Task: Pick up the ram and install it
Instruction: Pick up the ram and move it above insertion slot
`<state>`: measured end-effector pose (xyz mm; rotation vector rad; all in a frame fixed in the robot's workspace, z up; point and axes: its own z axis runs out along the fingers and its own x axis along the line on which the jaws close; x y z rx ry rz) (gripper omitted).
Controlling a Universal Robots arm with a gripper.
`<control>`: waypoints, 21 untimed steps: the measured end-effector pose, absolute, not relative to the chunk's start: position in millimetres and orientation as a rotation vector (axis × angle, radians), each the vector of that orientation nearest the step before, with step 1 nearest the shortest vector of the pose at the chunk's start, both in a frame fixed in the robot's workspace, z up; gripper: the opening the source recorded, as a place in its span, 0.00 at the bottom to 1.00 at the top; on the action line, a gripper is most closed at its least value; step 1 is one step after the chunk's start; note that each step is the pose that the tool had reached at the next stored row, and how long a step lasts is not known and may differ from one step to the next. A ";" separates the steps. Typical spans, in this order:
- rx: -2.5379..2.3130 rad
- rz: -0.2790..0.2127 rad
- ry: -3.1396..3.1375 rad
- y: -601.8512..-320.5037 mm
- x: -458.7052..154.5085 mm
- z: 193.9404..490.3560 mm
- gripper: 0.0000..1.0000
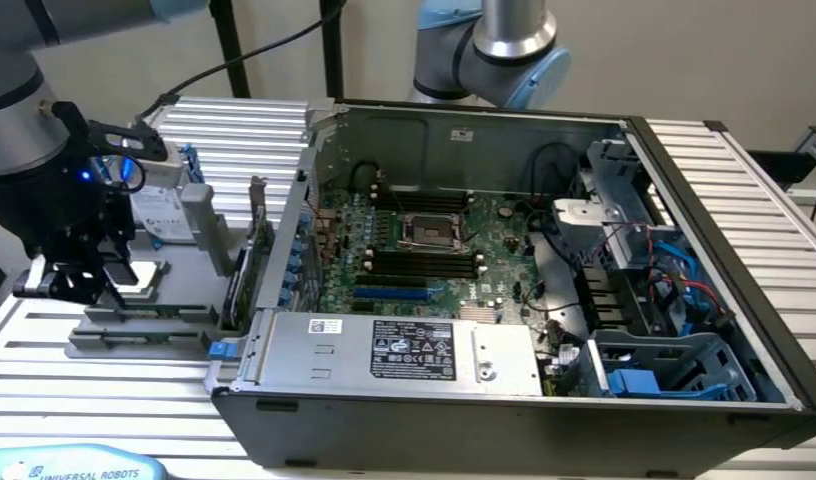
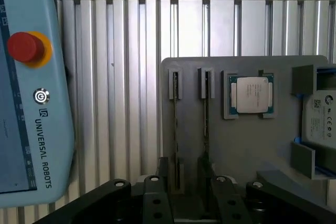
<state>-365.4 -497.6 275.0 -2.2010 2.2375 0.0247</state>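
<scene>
exterior: my gripper (image 1: 77, 285) hangs just over one grey holder (image 1: 115, 345) at the exterior view's left, beside one open pc case (image 1: 515, 400) | wrist: two ram sticks (image 2: 176, 129) on edge in the holder's slots, one cpu (image 2: 251, 95), one drive (image 2: 320, 119) | my fingers (image 2: 157, 203) are spread apart, gripping nothing, with only the left stick's near end between them

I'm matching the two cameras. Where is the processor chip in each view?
Exterior view: the chip lies on the grey tray at the exterior view's left, beside the case.
Wrist view: the chip sits in the tray, between the ram sticks and the hard drive.
Shared landmark: the light-blue pendant.
</scene>
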 end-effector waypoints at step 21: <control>-2.202 0.025 2.236 -496.7 -369.9 236.9 0.36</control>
